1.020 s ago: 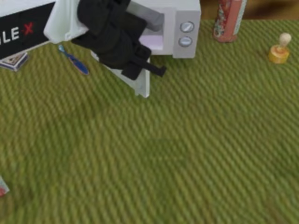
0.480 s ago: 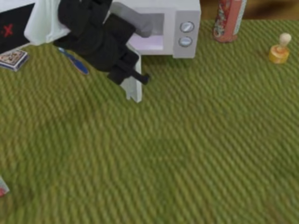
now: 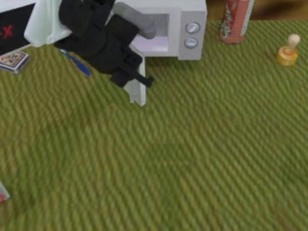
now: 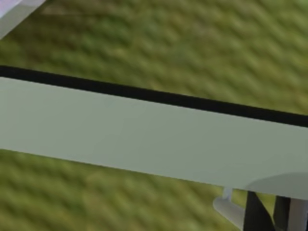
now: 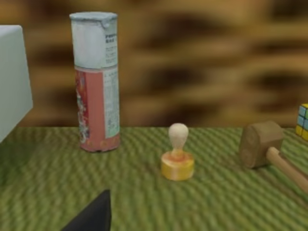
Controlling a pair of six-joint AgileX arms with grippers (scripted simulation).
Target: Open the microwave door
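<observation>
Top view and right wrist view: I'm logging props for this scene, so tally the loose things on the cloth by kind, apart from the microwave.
Canister: 1
Stamp: 1
Blue item: 1
Card box: 1
Mallet: 1
Puzzle cube: 1
White-and-red item: 1
Total: 7

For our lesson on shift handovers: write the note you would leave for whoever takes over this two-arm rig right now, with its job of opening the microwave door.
Left gripper: at the free edge of the microwave door, near the top view's upper left; whether its fingers are shut on the door cannot be seen.
Right arm: outside the top view; its wrist camera faces the red canister and a small wooden stamp.
The microwave stands at the table's far edge. Its door is swung well out towards the left and the cavity is exposed.
Done: the door is open.
Left: probably only widening the swing if wanted, then backing the left arm away.
</observation>
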